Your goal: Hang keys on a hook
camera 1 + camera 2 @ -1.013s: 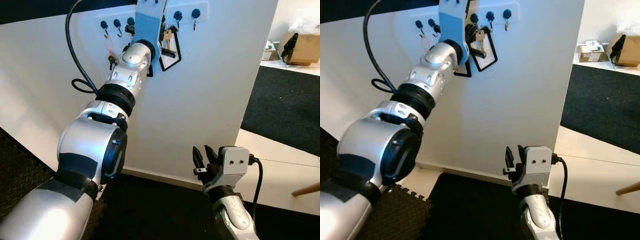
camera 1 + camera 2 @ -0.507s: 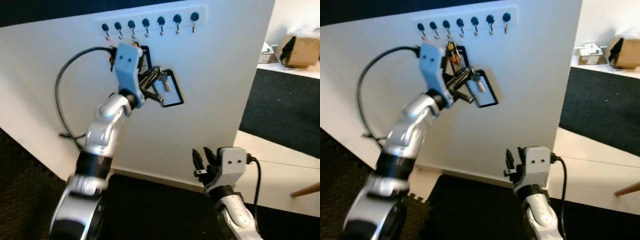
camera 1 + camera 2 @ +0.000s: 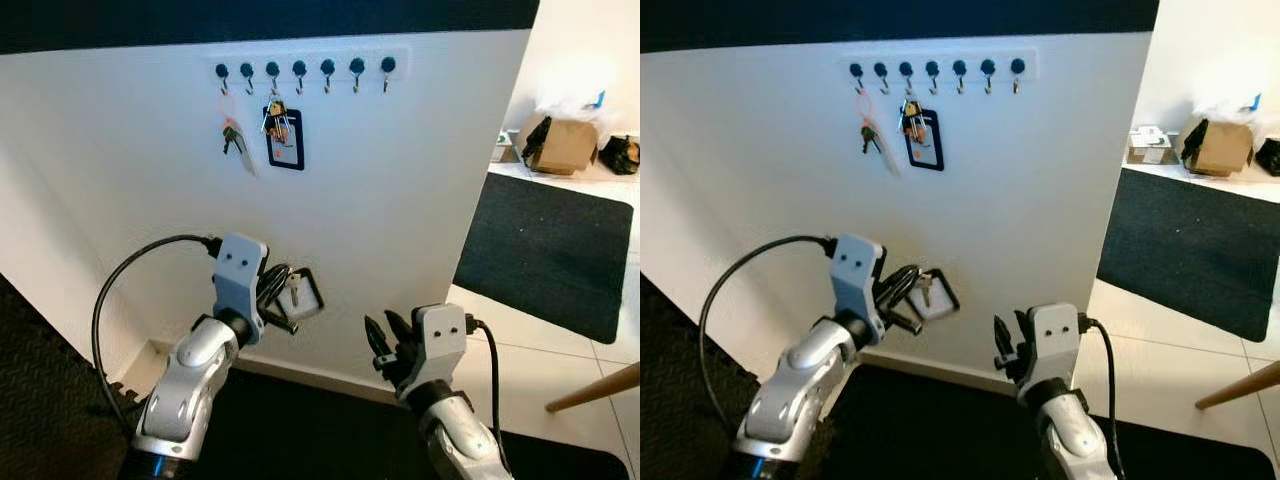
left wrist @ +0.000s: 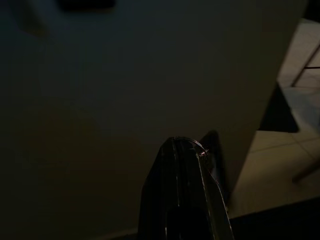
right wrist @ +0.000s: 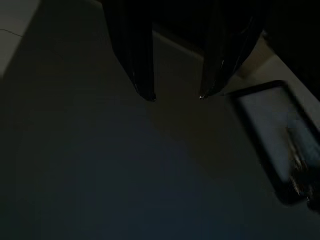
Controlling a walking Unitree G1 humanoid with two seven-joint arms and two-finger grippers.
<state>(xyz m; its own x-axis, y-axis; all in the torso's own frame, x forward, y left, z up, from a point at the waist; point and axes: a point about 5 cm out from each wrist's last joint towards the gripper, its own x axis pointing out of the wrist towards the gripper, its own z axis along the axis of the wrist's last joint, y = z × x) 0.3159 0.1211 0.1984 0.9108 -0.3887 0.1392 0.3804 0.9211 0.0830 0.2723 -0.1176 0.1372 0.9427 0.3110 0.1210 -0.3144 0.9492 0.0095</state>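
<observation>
My left gripper (image 3: 278, 300) is low before the wall (image 3: 420, 180), fingers clamped on the keys (image 3: 296, 293) and their black-framed tag. Above, the hook rail (image 3: 305, 68) carries two other key sets. My right gripper (image 3: 388, 335) waits lower right, fingers apart.

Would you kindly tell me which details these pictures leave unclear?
- Left gripper: its grip on the key set with black tag is too small and crowded in the eye views; the dark left wrist view adds little.
- Hook rail: hook shapes are too small.
- Hung orange-looped keys and black-framed tag: key count is unreadable.
- Right gripper: fingers apart, surroundings dark.
</observation>
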